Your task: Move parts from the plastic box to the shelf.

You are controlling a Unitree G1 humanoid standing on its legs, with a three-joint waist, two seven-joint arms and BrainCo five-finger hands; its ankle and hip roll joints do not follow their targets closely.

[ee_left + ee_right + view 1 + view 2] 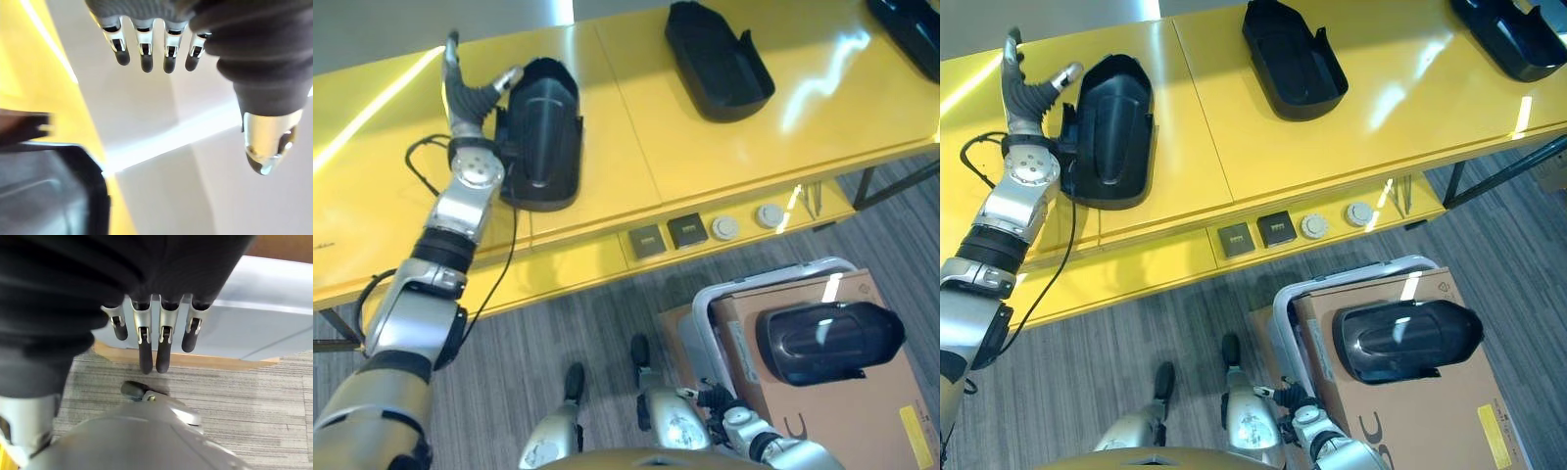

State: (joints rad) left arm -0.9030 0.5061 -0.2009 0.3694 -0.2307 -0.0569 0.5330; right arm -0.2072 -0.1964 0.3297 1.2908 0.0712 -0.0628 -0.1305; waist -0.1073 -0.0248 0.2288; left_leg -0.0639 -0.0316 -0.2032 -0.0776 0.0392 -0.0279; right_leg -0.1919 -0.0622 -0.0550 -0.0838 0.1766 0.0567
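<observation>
The black part [829,341] on the cardboard inside the plastic box [705,323] looks rigid, light and smooth; grip its rim. Left robot hand [470,96] open, empty, beside the shelf [705,166] part [543,132]; right robot hand [151,340] relaxed, empty.

— Shelf surface? 
— The yellow shelf [705,147] looked smooth and glossy, throwing back bright streaks of light.
— The parts? 
— Black moulded plastic, semi-matt; the part in the box [827,338] carried a sheen along its top.
— Box and packing? 
— The plastic box [710,313] had a pale, smooth rim; a brown cardboard sheet [862,421] inside looked matt. The floor [578,313] appeared as rough grey carpet
</observation>
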